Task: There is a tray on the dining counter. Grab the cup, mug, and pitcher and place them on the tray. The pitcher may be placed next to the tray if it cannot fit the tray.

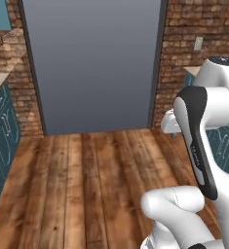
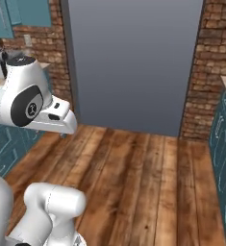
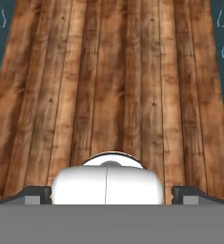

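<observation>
The tray, the dining counter, the cup, the mug and the pitcher are all out of view. My gripper (image 3: 111, 194) hangs over bare wooden floor, pointing down at the planks. Its two dark fingertips (image 3: 37, 193) stand far apart at the bottom corners of the hand view, open, with nothing between them. The white arm is folded up in front of the base, with its hand part held at about mid height in both base views.
A wooden plank floor (image 1: 86, 185) runs ahead to a tall flat grey panel (image 1: 91, 63) set between brick walls (image 1: 184, 48). Teal cabinets line the aisle on the left (image 1: 1, 131) and on the right (image 2: 225, 144).
</observation>
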### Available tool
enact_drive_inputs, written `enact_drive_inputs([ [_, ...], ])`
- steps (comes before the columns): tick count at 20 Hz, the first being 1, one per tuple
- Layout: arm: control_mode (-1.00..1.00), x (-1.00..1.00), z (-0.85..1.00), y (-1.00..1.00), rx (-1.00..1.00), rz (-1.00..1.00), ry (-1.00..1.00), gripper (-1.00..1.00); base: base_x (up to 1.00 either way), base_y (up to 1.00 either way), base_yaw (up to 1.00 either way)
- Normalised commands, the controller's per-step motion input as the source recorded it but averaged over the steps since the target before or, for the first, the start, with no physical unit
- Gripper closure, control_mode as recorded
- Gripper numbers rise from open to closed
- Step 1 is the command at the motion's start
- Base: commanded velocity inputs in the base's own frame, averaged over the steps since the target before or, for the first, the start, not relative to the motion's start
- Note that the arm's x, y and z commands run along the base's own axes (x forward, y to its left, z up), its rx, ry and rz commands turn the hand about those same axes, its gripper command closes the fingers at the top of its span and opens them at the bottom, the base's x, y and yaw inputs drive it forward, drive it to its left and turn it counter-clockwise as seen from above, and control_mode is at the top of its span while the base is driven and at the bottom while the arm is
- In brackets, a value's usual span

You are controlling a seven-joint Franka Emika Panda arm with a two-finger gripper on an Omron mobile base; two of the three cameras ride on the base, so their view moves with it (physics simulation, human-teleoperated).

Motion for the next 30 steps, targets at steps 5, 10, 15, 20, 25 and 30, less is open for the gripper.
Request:
enact_drive_inputs([
  [5, 1.0, 0.0, 0.0, 0.0, 0.0, 0.0, 0.0, -1.0, 1.0, -0.02, 0.15],
  [10, 1.0, 0.0, 0.0, 0.0, 0.0, 0.0, 0.0, -1.0, 1.0, -0.02, 0.15],
  [15, 1.0, 0.0, 0.0, 0.0, 0.0, 0.0, 0.0, -1.0, 1.0, -0.06, 0.18],
  [20, 1.0, 0.0, 0.0, 0.0, 0.0, 0.0, 0.0, -1.0, 1.0, -0.03, 0.24],
  [25, 1.0, 0.0, 0.0, 0.0, 0.0, 0.0, 0.0, -1.0, 1.0, -0.01, 0.56],
  [30, 1.0, 0.0, 0.0, 0.0, 0.0, 0.0, 0.0, -1.0, 1.0, 0.0, 0.72],
])
